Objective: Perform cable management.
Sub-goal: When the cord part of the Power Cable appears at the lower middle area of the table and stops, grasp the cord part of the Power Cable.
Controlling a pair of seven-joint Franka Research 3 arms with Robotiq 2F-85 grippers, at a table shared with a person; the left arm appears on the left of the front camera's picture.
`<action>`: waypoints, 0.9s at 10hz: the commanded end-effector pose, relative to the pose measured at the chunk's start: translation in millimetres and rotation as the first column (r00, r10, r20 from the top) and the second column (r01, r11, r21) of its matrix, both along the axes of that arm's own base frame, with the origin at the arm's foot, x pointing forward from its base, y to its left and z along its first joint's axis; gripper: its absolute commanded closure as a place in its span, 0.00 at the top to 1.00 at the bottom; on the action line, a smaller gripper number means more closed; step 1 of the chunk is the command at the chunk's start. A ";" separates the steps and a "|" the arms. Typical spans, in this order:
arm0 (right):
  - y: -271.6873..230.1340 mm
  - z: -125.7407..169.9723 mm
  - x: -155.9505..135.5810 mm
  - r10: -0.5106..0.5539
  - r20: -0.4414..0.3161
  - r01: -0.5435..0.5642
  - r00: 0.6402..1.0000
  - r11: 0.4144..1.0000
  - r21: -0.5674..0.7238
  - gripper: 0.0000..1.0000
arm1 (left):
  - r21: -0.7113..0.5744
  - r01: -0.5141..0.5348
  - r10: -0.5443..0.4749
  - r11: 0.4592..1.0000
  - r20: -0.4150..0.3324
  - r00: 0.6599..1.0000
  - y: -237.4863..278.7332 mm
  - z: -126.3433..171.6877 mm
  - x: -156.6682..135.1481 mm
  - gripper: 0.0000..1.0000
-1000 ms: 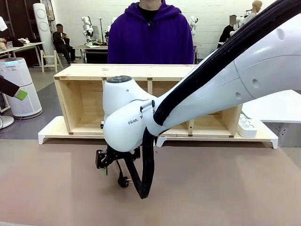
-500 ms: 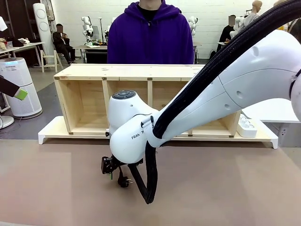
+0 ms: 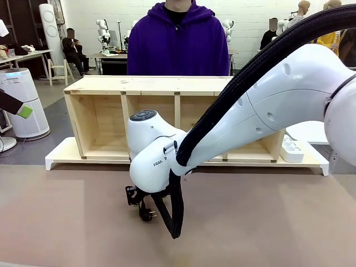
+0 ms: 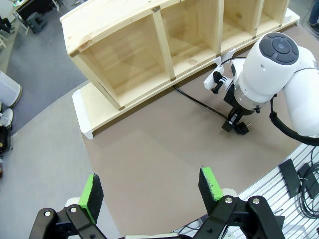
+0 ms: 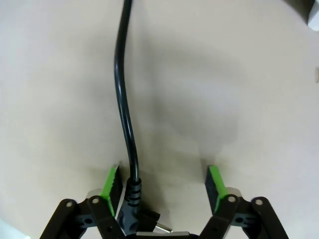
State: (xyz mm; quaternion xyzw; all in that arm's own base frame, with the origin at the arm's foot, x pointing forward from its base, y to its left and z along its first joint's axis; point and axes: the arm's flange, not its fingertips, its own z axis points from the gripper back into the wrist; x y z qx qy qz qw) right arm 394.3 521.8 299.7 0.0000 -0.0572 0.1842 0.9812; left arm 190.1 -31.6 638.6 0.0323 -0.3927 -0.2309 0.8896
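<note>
With jaws apart, the right gripper (image 5: 163, 181) straddles the plug (image 5: 135, 216) of the cable (image 5: 122, 99) lying on the table (image 5: 234, 74), the plug seemingly hard against one side, so an off-centre pinch could twist it loose, while the left gripper (image 4: 149, 191) hangs open and empty.

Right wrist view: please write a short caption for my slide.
Open right claw straddles the black cable near its plug.
</note>
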 end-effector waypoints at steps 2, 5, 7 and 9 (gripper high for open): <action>9.8 1.1 -0.6 -0.038 0.020 0.039 0.999 0.998 -0.056 0.53 | -0.002 -0.010 0.010 1.000 0.004 1.000 0.8 0.5 1.5 1.00; 10.5 0.8 -0.4 -0.038 0.023 0.040 0.999 0.998 -0.057 0.24 | -0.002 -0.010 0.010 1.000 0.004 1.000 0.8 0.5 1.5 1.00; 10.5 0.6 -0.9 -0.037 0.024 0.039 0.999 0.998 -0.058 0.04 | -0.002 -0.010 0.010 1.000 0.004 1.000 0.8 0.5 1.5 1.00; 10.8 0.9 -1.1 -0.037 0.029 0.039 0.999 0.998 -0.057 0.00 | -0.002 -0.010 0.010 1.000 0.004 1.000 0.8 0.5 1.5 1.00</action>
